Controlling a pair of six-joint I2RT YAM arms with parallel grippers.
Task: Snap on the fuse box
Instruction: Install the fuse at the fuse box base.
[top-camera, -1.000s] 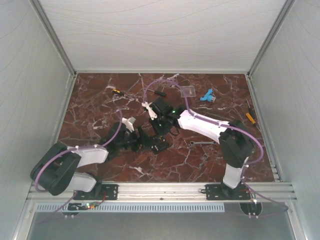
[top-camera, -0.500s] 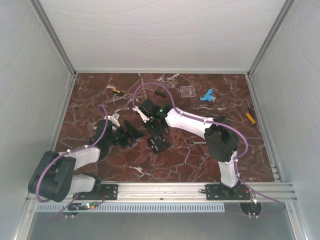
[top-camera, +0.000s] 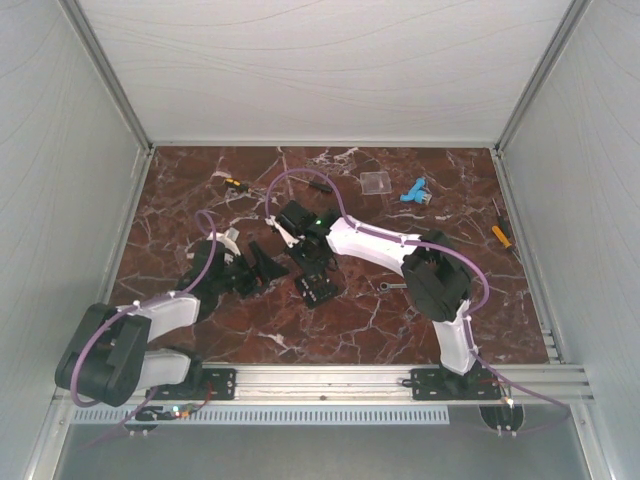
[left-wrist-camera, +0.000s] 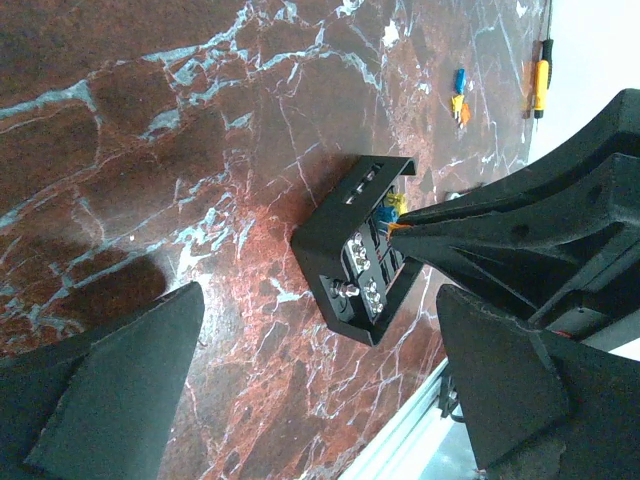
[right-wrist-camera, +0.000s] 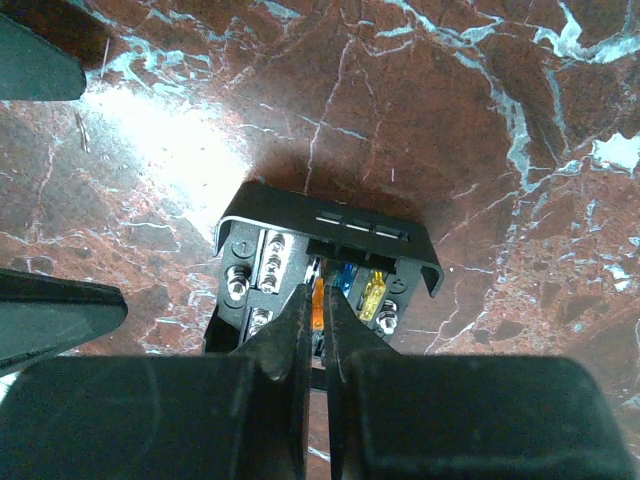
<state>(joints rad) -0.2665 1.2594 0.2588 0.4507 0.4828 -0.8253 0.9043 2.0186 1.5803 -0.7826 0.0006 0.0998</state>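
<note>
- Beneath both claws, the table (top-camera: 400, 335) is hard marble. The step in hand looks to be pressing a part home on the fuse box (right-wrist-camera: 330, 225). That is best done with a straight downward push, since a slanted one would likely skid the light box across the smooth stone.
- Off to one side of the right claw (right-wrist-camera: 318, 300), the left claw (top-camera: 272, 268) has its fingers (left-wrist-camera: 120, 400) spread wide apart with nothing held. The box lies ahead of it, in line with the gap and clear of both fingers. Moving in to flank the box would, I think, keep it from sliding under the push.
- Directly over the box, the right claw has its fingers pressed together into one narrow point, and that point rests on the box's face. Whether anything thin is nipped between the tips cannot be told.
- Right under those tips and just ahead of the left claw, the fuse box sits on the table face up. One black wall rises on the side away from the right claw.
- Well beyond both claws, a clear square plate (top-camera: 377, 182) lies on the table, untouched.
- At the right claw's tips stand the coloured fuses (right-wrist-camera: 362, 292). The tips meet the orange end of the row, with blue and yellow just beside. Keeping the force on one spot should spare the neighbours.
- On the other side of the tips, the silver studs (right-wrist-camera: 236, 283) are not touched.
</note>
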